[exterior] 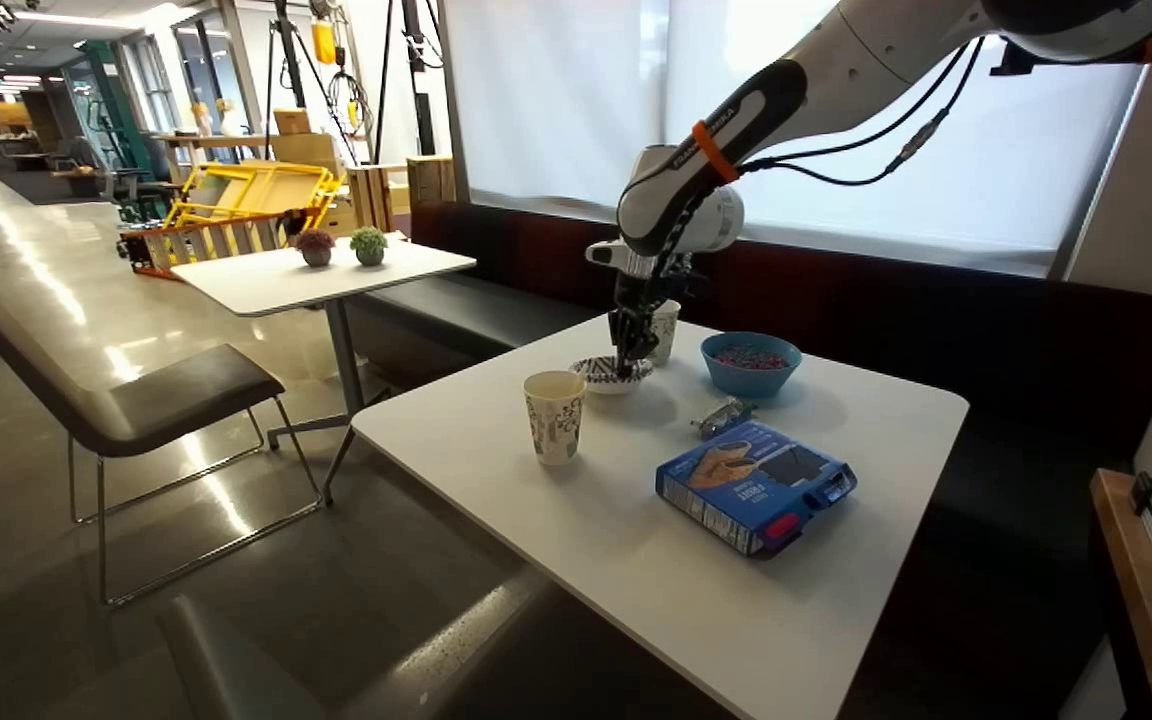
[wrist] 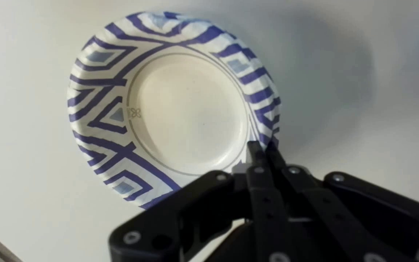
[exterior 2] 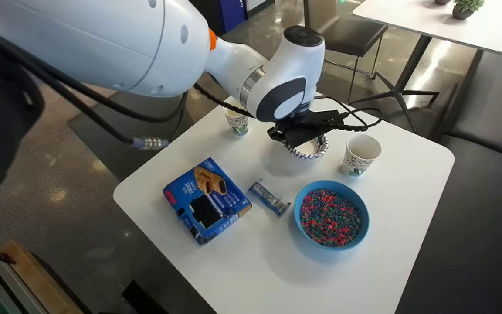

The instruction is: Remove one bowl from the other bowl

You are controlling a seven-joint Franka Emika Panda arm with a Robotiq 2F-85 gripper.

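One bowl [wrist: 191, 112] is small, whitish and shallow, with a blue-purple zigzag pattern on its sloping wall. It sits upright on the white table and also shows in both exterior views [exterior: 591, 381] [exterior 2: 319, 149]. I see only one bowl outline. The other bowl is hidden, and I cannot tell whether it lies nested underneath. My gripper [wrist: 263, 146] points down at the bowl's edge, with one fingertip inside the rim and one outside. The fingers are nearly together, closed on the rim. The gripper also shows over the bowl in an exterior view [exterior: 626, 368].
Paper cups [exterior: 555, 420] [exterior 2: 361, 153] stand on two sides of the bowl. A larger blue bowl [exterior 2: 300, 192] holds colourful bits. A wrapped bar [exterior 2: 269, 198] and a blue box [exterior 2: 207, 198] lie on the white table [exterior 2: 277, 270]. A bench runs behind the table.
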